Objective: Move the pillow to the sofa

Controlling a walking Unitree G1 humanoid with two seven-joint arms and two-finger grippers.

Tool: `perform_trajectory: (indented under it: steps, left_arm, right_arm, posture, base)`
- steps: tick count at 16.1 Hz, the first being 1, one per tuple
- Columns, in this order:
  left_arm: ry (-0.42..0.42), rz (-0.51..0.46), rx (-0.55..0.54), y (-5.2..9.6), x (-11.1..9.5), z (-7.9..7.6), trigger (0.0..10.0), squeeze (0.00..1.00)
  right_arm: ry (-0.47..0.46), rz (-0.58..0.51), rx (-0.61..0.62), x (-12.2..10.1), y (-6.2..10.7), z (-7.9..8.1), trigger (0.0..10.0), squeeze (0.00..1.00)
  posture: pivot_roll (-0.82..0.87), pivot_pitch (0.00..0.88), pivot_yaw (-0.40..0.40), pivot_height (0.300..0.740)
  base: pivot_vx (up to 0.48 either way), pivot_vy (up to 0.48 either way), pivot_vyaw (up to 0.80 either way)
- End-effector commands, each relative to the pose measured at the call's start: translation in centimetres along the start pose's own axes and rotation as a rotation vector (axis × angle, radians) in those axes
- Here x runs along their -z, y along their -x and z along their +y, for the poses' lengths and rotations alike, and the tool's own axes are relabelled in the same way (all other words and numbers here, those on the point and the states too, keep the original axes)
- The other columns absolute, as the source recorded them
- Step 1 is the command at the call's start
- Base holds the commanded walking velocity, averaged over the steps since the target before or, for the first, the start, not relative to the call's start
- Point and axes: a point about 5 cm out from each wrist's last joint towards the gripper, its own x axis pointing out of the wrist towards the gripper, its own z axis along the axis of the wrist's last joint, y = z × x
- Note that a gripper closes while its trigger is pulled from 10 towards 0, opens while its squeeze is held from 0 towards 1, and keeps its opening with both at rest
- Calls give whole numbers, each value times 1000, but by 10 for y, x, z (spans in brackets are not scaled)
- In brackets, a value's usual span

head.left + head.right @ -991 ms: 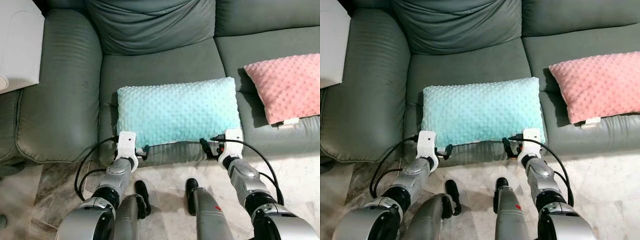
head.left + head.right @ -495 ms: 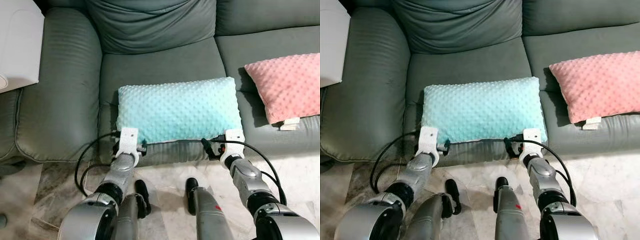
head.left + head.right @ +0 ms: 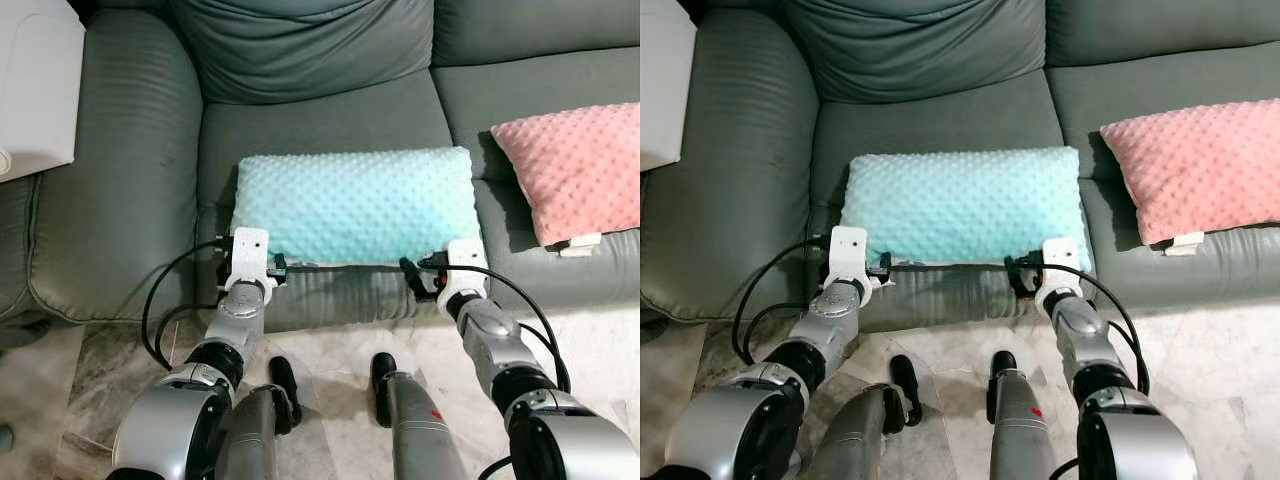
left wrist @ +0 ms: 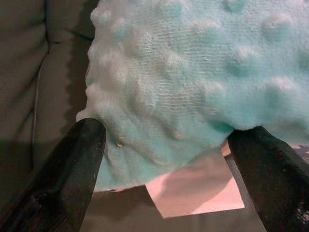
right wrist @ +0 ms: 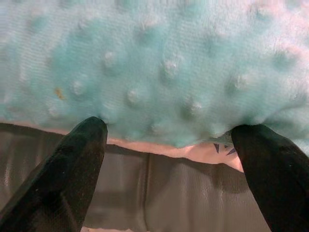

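A teal dotted pillow (image 3: 350, 200) lies flat on the grey-green sofa seat (image 3: 320, 115), its near edge at the seat's front. My left gripper (image 3: 272, 266) is at the pillow's near left corner, and my right gripper (image 3: 415, 278) is at its near right corner. In the left wrist view the two black fingers (image 4: 72, 169) stand wide apart with the pillow's edge and a white label between them. In the right wrist view the fingers (image 5: 72, 164) are spread just as wide against the pillow's (image 5: 159, 67) edge. Both grippers are open.
A pink dotted pillow (image 3: 570, 165) lies on the neighbouring seat to the right. The sofa's padded arm (image 3: 120, 190) rises on the left, with a white object (image 3: 35, 90) beyond it. My legs stand on the marble floor (image 3: 330, 350) in front of the sofa.
Both grippers have moved forward and the teal pillow has slid a little further back onto the seat. The pink pillow has stayed in place.
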Motion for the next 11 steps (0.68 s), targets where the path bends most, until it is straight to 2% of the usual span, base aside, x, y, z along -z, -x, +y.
perform_trajectory:
  steps: [1,5,6,8,9,11]
  left_arm:
    - [-5,56,-27,3,18,7,10000,0]
    - [-2,66,28,9,34,5,10000,0]
    - [33,82,69,14,47,7,10000,0]
    - [54,88,116,19,57,9,10000,0]
    - [86,94,156,26,70,13,10000,0]
    - [63,93,177,34,84,21,10000,0]
  right_arm:
    - [-3,56,-15,17,5,4,10000,0]
    - [0,34,-37,23,9,9,10000,0]
    - [-24,21,-44,28,13,11,10000,0]
    - [-43,13,-44,34,18,14,10000,0]
    - [-75,-15,-61,40,24,21,10000,0]
    - [-88,-36,-80,47,32,30,10000,0]
  posture:
    - [-85,495,124,740]
    - [-83,490,126,740]
    - [-83,485,124,740]
    - [-83,477,125,740]
    - [-83,465,124,740]
    - [-83,439,124,740]
  base:
    - [0,0,0]
    - [0,0,0]
    - [0,0,0]
    - [0,0,0]
    - [0,0,0]
    - [0,0,0]
